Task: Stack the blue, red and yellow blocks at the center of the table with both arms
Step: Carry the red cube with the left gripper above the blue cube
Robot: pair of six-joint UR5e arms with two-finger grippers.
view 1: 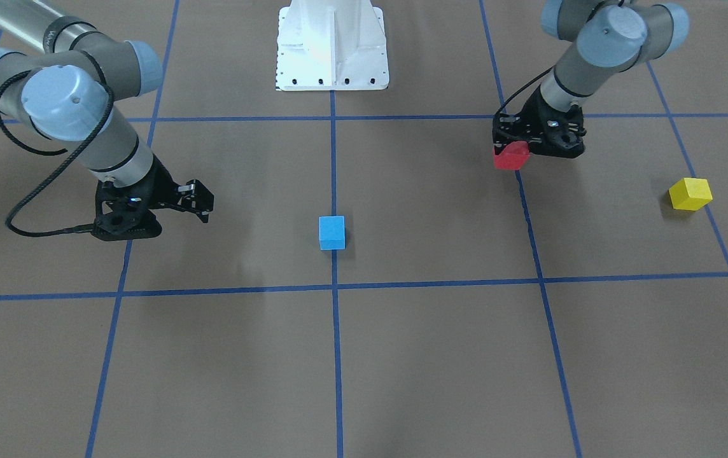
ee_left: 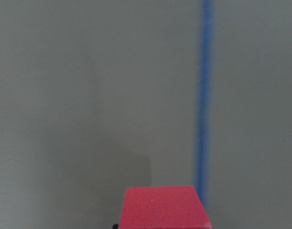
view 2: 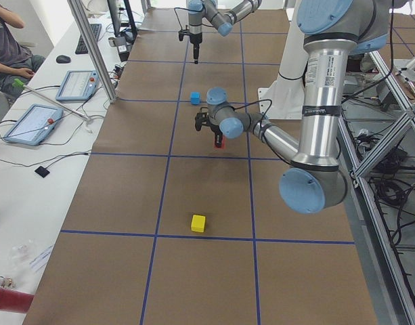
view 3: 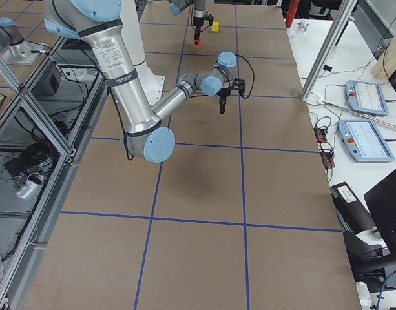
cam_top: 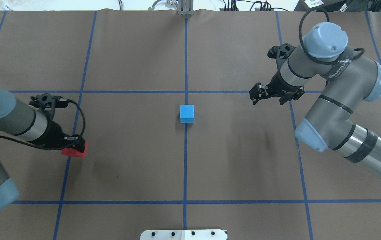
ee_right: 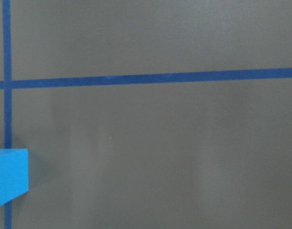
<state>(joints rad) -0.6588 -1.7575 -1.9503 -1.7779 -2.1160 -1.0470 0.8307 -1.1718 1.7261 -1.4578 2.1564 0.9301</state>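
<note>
Brown paper worktop, gridded with blue tape. The left gripper is clamped on the small red cube block, between centre and left end edge. The right gripper gapes wide, empty. The small blue cube block sits at centre, and the small yellow cube block near the left end edge.

This is a robotics lab. The surface is covered in brown paper and marked with a blue tape grid. Aluminium posts stand at its edge. Beside the surface, a white bench carries teach pendants, a keyboard and a mouse, with a person seated at it. Cables lie on the floor on the surface's other side.
</note>
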